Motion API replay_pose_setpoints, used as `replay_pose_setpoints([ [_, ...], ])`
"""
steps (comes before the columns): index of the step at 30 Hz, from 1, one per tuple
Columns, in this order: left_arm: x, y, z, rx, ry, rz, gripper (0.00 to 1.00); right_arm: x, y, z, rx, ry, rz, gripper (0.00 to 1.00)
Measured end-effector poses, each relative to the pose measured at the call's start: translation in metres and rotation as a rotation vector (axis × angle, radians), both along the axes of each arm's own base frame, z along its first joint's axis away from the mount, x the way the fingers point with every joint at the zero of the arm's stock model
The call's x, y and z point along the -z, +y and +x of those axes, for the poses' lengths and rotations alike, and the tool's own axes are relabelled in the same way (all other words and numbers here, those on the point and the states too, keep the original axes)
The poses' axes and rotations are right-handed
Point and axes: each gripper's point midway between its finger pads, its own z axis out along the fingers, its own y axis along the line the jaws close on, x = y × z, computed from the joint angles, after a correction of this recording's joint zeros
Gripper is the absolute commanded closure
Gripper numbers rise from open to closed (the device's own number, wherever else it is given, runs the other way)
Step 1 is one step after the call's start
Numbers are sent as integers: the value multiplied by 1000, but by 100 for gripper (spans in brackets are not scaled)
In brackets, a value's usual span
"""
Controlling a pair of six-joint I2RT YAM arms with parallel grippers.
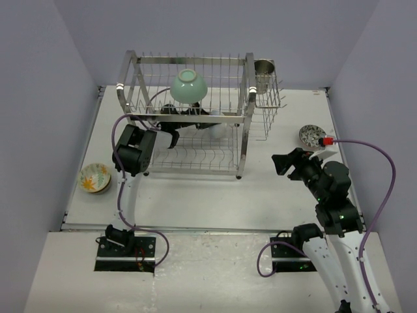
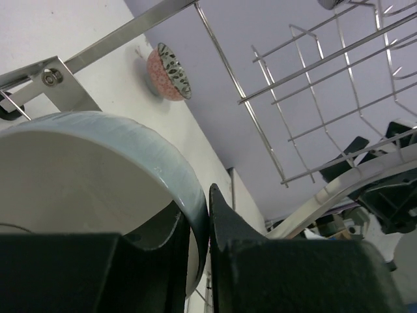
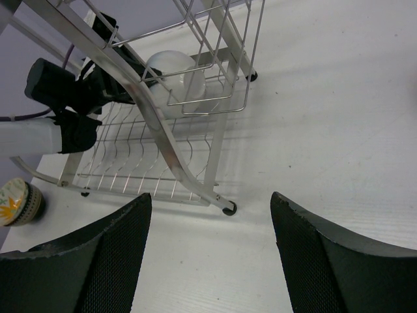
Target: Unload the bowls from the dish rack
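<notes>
The pale bowl (image 2: pixel 98 176) sits in the lower tier of the dish rack (image 1: pixel 249 98) by the far edge of the tabletop (image 1: pixel 195 199), its rim pinched in your left hand (image 2: pixel 207 208), so lift it clear of the rack before withdrawing; your right hand (image 3: pixel 210 199) hangs open.
</notes>
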Motion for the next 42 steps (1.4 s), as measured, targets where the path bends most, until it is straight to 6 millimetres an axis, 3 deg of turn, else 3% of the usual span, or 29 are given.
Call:
replay_pose_setpoints([
  [11, -10, 13, 12, -63, 307, -167, 100, 0, 0, 0, 0, 0, 0, 26],
  [20, -20, 15, 13, -79, 389, -207, 100, 0, 0, 0, 0, 0, 0, 26],
  [31, -50, 23, -15, -74, 391, -217, 100, 0, 0, 0, 0, 1, 0, 26],
  [42, -47, 12, -63, -21, 453, -183, 100, 0, 0, 0, 0, 1, 0, 26],
])
